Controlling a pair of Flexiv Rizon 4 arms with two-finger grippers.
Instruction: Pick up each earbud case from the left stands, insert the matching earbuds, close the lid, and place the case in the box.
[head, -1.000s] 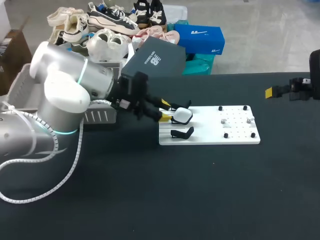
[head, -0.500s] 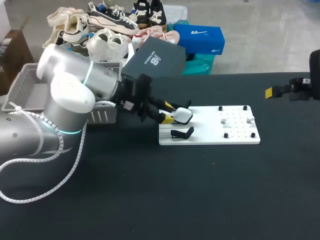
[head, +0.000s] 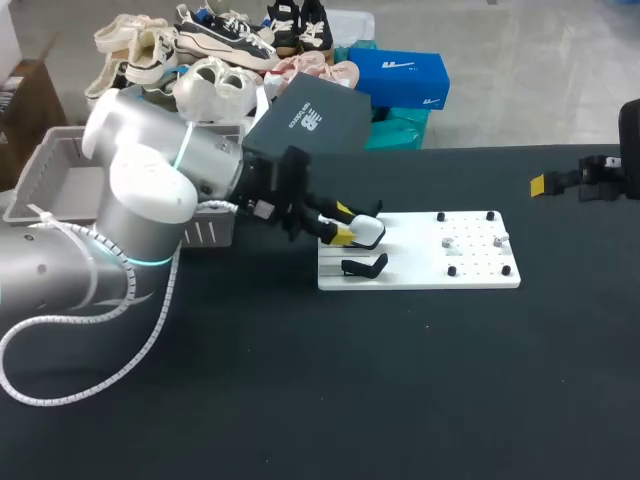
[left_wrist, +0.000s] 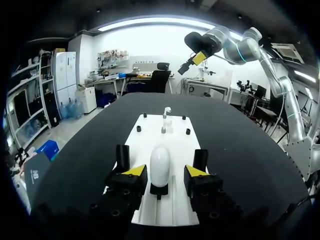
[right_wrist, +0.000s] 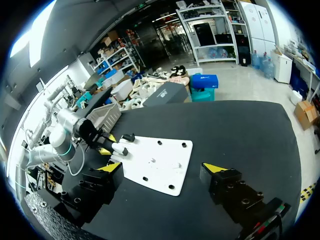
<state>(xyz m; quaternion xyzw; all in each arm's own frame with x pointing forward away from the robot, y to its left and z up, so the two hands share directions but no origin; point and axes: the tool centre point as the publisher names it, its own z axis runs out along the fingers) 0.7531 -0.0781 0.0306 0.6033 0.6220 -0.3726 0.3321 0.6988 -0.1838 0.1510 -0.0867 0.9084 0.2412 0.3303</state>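
A white earbud case (head: 368, 232) sits on a black stand at the left end of the white board (head: 420, 272). My left gripper (head: 345, 224) is level with it. In the left wrist view the case (left_wrist: 160, 164) stands upright between the fingers of the left gripper (left_wrist: 165, 171), which is open, with a gap on one side. A second black stand (head: 365, 266) nearer the front holds nothing. Small white earbuds (head: 447, 242) rest among black pegs on the board's right half. My right gripper (head: 545, 184) hangs wide open at the table's far right, away from the board (right_wrist: 155, 160).
A grey basket (head: 50, 150) stands at the table's left edge, behind my left arm. In the right wrist view the same basket (right_wrist: 102, 115) lies beyond the board.
My left gripper has slid a little to the right, further around the white case, and its fingers have narrowed slightly. The right arm has not moved.
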